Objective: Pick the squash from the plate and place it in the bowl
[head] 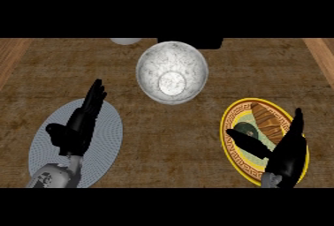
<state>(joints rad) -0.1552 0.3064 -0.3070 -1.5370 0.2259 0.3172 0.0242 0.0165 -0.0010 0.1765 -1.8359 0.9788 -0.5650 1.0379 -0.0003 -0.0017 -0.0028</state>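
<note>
So the squash (266, 121) is sitting on the yellow-rimmed plate (229, 115), which is lying near the right edge of the brown worktop (163, 145), toward the near side. The squash is looking like a rounded dark greenish piece toward the plate's middle, and there's an elongated brownish, striped piece just beside it angled across the plate's upper half, can't really tell what that bit is.

The right hand (287, 154) is hanging right over that plate, coming in from the near edge. Its fingers (297, 121) are standing out straight and released, pointing away toward the far side, with the thumb (246, 142) sticking out to the left across the plate's centre. It's not wrapping around anything; the squash is lying between the thumb and the straight fingers, and I can't tell whether anything is actually touching it.

The bowl (172, 73) is sitting well apart from the plate, near the middle of the far edge. It's a whitish marbled one and it's showing nothing inside.

Over near the left edge the left hand (77, 128) is resting above a grey-blue oval mat (108, 132), fingers relaxed and straight, pointing toward the far side, holding nothing.

There's also a pale rounded thing (125, 41) peeking in at the far edge just left of the bowl, mostly cut off.
</note>
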